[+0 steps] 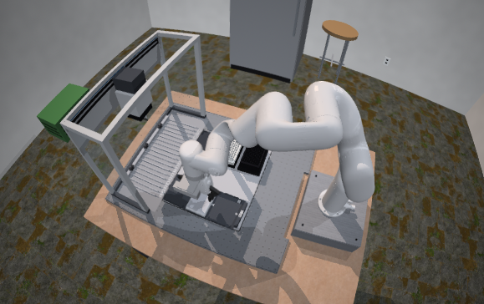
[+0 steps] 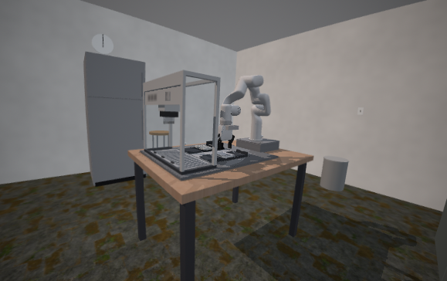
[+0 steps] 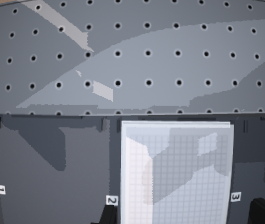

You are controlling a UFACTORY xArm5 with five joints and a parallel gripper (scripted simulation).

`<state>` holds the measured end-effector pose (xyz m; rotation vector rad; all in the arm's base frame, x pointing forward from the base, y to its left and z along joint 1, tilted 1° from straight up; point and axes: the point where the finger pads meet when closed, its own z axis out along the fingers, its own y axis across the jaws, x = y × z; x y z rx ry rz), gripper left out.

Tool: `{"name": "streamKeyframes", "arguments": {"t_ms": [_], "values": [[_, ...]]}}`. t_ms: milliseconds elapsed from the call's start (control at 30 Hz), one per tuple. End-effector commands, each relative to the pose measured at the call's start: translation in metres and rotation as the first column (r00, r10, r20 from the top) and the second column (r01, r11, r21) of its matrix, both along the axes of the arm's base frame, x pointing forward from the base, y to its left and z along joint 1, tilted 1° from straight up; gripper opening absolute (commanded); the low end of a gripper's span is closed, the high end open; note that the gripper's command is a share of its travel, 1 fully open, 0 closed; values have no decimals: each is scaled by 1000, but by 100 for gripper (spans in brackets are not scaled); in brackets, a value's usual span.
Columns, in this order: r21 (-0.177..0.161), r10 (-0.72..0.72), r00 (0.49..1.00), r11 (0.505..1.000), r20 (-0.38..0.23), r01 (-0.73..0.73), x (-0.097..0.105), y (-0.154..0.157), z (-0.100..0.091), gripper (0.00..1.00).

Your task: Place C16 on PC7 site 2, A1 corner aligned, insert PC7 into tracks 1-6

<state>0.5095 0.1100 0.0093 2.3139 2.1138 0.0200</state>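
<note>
The white 384-well plate C16 (image 3: 176, 185) (image 1: 207, 206) lies on the middle site of the dark carrier PC7, which rests on the apron in front of the rails (image 1: 161, 154). My gripper is open right above the plate, with its dark fingers on either side of it. The gripper also shows in the top view (image 1: 205, 196) and the exterior view (image 2: 225, 143). The carrier site to the left of the plate (image 3: 50, 183) is empty. The white plate C15 (image 1: 234, 152) and the black block C51 (image 1: 252, 160) sit in their nests, partly hidden behind my arm.
The instrument's frame (image 1: 135, 113) stands over the rails, with a dark head (image 1: 129, 81) on its gantry. My arm's base block (image 1: 331, 213) is at the right. A perforated deck (image 3: 136, 50) runs beyond the carrier.
</note>
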Motion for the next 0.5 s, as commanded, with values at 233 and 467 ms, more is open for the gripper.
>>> {"name": "streamKeyframes", "arguments": {"t_ms": [233,467], "values": [[1,0,1000,1000,4,0,1,0,19,100],[1,0,1000,1000,4,0,1,0,27,100]]}}
